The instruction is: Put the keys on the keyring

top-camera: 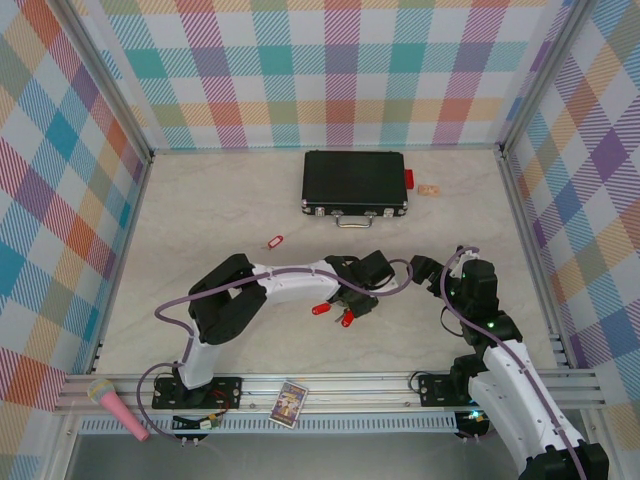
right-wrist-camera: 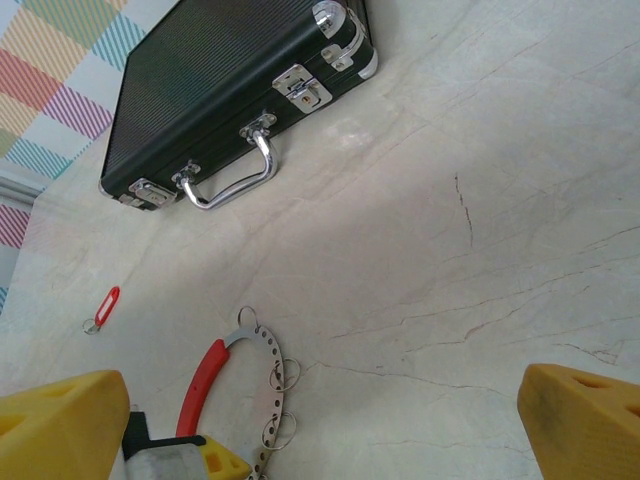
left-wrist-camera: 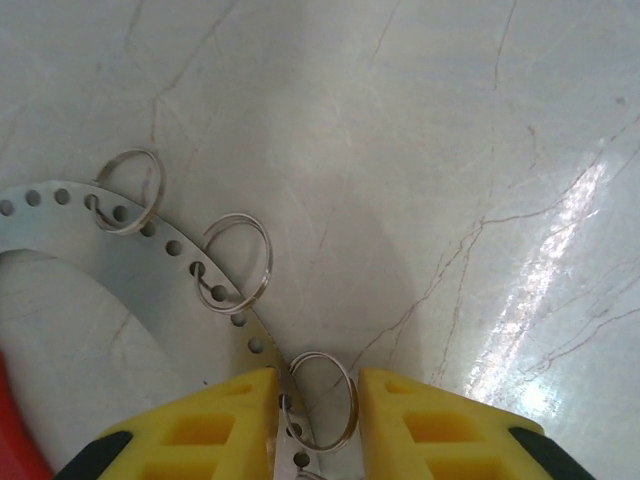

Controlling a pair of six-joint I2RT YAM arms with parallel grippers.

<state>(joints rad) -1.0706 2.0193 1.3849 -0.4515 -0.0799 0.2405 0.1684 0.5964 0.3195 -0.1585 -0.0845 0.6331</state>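
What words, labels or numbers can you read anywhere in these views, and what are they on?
No text is legible.
Card at the near edge: printed, but too small to read.
Case, keyring, red key tag: no text visible.

No legible txt/labels anywhere; print on small card (top-camera: 288, 404) too tiny to read.
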